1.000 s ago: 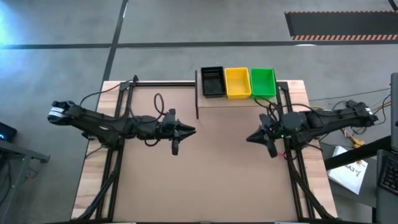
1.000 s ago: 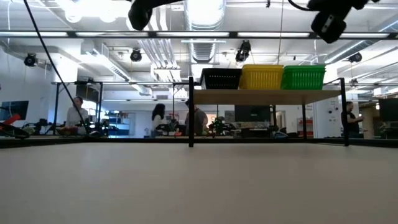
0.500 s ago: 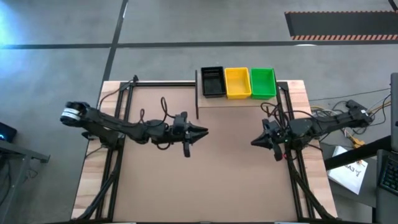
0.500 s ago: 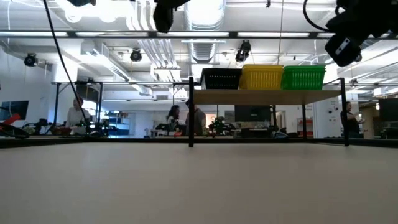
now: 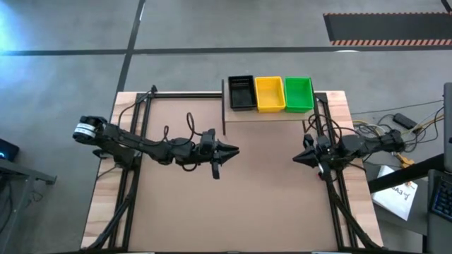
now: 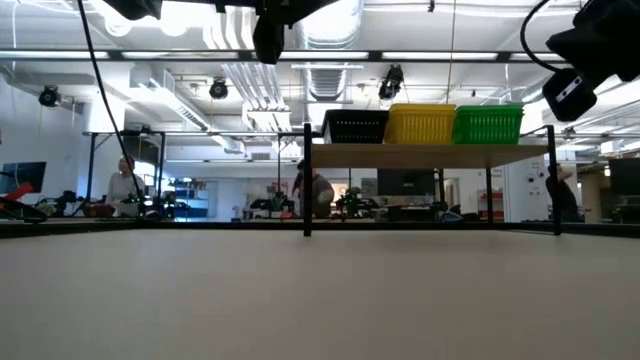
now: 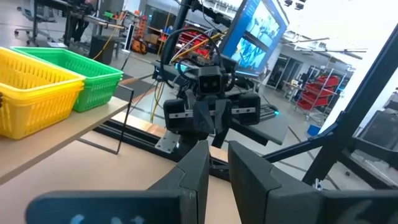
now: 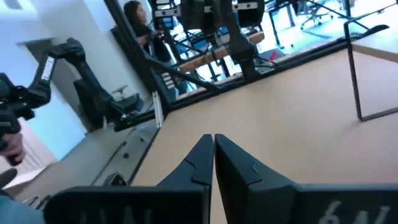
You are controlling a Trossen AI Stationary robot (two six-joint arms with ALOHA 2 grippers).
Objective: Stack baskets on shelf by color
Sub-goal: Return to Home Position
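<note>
- At the far edge of the table (image 5: 233, 212), right of centre: the shelf (image 5: 275, 116), a light board raised on thin dark uprights.
- On the shelf, in one row and touching side to side: black basket (image 5: 241, 93), yellow basket (image 5: 269, 94), green basket (image 5: 299, 94). Black at the end toward the left arm, green at the end toward the right arm. Cannot tell how many sit nested in each colour.
- Left gripper (image 5: 237, 150): in the air over the middle of the table, in front of the shelf's side panel (image 6: 307, 185) and well apart from it. Points toward the right arm. Fingers (image 7: 196, 168) only a narrow slit apart, holding nothing.
- Right gripper (image 5: 294, 159): in the air near the table's right edge, in front of the green basket and well apart from the shelf. Points toward the left arm. Fingers (image 8: 199, 158) pressed together, with nothing between them.
- Both grippers facing each other, well apart, neither touching a basket.
- Off the table's right side: loose cables (image 5: 409, 127) and papers (image 5: 395, 192).
- Beyond the table: a large workshop with people (image 6: 125, 180) at benches, and a bright screen (image 7: 255, 31) behind the right arm.
</note>
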